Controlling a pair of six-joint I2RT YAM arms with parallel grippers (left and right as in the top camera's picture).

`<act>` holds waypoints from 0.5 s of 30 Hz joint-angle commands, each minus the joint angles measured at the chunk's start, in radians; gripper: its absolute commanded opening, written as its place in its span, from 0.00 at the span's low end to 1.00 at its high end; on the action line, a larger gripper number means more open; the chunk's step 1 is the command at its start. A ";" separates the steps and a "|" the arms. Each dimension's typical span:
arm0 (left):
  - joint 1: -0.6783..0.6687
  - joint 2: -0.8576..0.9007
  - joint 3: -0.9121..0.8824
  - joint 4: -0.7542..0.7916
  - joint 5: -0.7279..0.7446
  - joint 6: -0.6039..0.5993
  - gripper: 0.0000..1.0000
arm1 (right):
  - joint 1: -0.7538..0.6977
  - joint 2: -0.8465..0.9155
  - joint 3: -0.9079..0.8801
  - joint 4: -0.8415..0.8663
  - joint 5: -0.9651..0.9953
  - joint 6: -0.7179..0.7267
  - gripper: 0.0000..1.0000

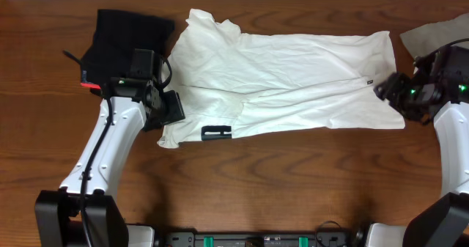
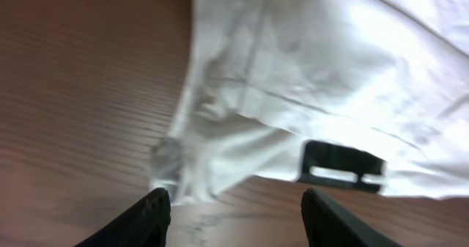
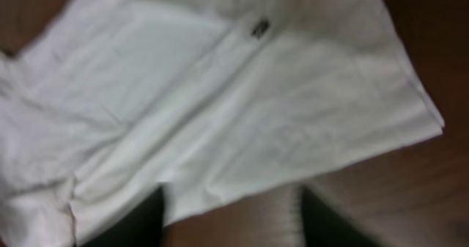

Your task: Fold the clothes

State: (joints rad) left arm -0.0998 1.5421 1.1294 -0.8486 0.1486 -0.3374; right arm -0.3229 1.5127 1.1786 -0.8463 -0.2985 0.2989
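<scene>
A large white T-shirt [image 1: 286, 78] lies spread flat across the table, with a small black print [image 1: 216, 133] near its front left corner. My left gripper [image 1: 174, 108] is at the shirt's left edge. In the left wrist view it [image 2: 234, 199] is open over bare wood, and the shirt's crumpled corner [image 2: 183, 166] lies just ahead of the left finger [image 2: 155, 212]. My right gripper [image 1: 385, 89] is at the shirt's right edge. Its view is blurred. It [image 3: 231, 203] is open, with the shirt's hem [image 3: 198, 196] reaching in between the fingers.
A black garment with a red edge [image 1: 128, 34] lies at the back left, just behind my left arm. A grey-beige garment [image 1: 440, 31] lies at the back right corner. Brown wooden table [image 1: 293, 188] shows in front of the shirt.
</scene>
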 commanded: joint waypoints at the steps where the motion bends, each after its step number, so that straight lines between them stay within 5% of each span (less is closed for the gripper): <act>1: 0.002 -0.006 -0.063 0.035 0.079 -0.008 0.60 | 0.009 0.033 -0.005 -0.034 0.048 -0.120 0.01; 15: 0.002 0.033 -0.152 0.118 0.080 -0.008 0.59 | 0.009 0.204 -0.230 0.284 0.258 -0.152 0.01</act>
State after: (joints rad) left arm -0.0998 1.5639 0.9920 -0.7387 0.2195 -0.3401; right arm -0.3229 1.6833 0.9852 -0.5980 -0.1146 0.1680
